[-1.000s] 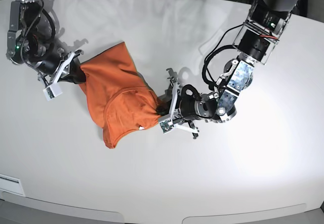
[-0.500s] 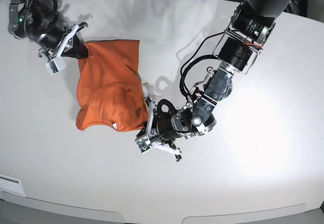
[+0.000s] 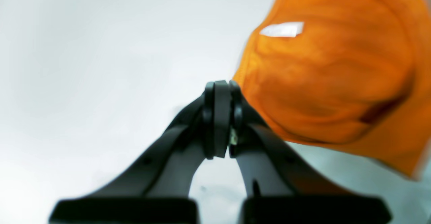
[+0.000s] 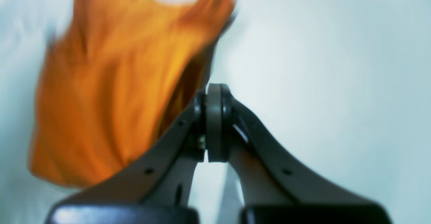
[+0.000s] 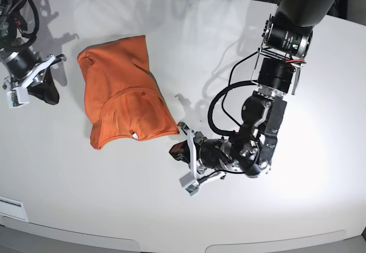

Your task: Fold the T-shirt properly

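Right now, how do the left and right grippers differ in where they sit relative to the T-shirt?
The left gripper sits near the T-shirt, just off its lower corner; the right gripper stands farther off, beyond the shirt's opposite, upper side. The left gripper is nearer the table's front edge; the right gripper is farther back. Both are shut, and neither holds cloth.

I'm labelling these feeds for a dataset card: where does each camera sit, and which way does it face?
Base: mounted overhead, looking down on the white table, the orange T-shirt and both arms.
Left wrist: on the left arm, looking along its shut left gripper with the T-shirt just beyond.
Right wrist: on the right arm, looking along its shut right gripper toward the blurred T-shirt.
Shared: all three views show the T-shirt lying free on the table.
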Robot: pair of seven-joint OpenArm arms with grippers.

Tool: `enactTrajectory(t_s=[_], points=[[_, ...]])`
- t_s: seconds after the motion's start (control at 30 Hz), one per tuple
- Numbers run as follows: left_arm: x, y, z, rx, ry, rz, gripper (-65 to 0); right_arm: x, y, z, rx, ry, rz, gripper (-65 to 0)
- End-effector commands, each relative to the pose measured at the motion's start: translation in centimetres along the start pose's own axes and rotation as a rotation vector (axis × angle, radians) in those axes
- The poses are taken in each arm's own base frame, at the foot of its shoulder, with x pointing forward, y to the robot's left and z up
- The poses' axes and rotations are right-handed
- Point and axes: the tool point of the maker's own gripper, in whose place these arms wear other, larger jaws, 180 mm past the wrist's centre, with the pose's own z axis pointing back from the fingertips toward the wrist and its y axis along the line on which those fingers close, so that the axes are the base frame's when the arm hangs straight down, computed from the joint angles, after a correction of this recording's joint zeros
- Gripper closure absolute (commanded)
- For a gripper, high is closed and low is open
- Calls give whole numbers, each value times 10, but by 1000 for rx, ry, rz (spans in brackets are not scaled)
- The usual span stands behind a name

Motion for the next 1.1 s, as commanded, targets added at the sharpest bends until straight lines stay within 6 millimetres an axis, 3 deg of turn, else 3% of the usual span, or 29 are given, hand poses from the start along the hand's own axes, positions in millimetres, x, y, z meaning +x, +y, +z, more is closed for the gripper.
enactTrajectory(t_s=[0.0,0.2,0.33,0.47,0.6,0.73,0.87,1.07], points=[[30,-1,16,-37,-93,-4,0,18,-1,9,20,-57,15,0],[58,-18,82,-323,-364,114,0,34,1,47,122,-146,-119,0],[76,-20,119,-421,-531,148,0,20,3,67,152,-86,-173,0],[55,-10,121,-390,-485,205,0,-11,-4,85,103,40,-192,0],[22,-3,120,-360,-428,281,0,-38,-4,101,70,132,-228,0],[-11,-8,127,-320,-366,281,0,-63,1,116,50,220,-271,0],[-40,-36,143,-279,-279,181,0,-87,9,132,49,314,-305,0],[-90,-111,172,-275,-97,-12,0,-121,19,170,-2,437,-386,0]])
